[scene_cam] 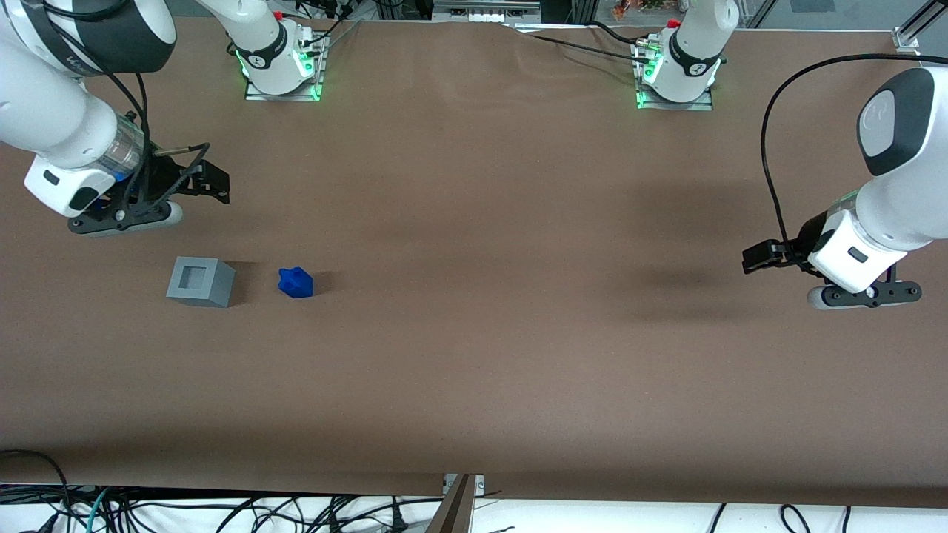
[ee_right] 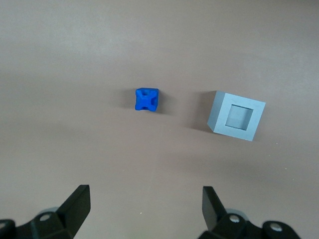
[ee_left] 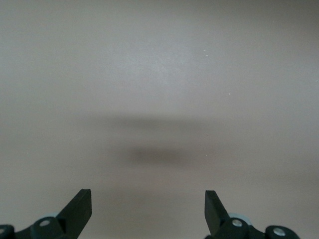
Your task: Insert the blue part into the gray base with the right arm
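Note:
The blue part [scene_cam: 295, 283] lies on the brown table beside the gray base [scene_cam: 200, 281], a small gap between them. The gray base stands upright with its square recess facing up and empty. Both also show in the right wrist view, the blue part [ee_right: 146, 99] and the gray base [ee_right: 236, 116]. My right gripper [scene_cam: 211, 180] hangs above the table, farther from the front camera than both pieces and apart from them. Its fingers are wide open and hold nothing [ee_right: 146, 203].
The brown table [scene_cam: 474, 355] stretches wide toward the parked arm's end. Two arm bases [scene_cam: 280, 63] with green lights stand at the table's back edge. Cables lie below the front edge.

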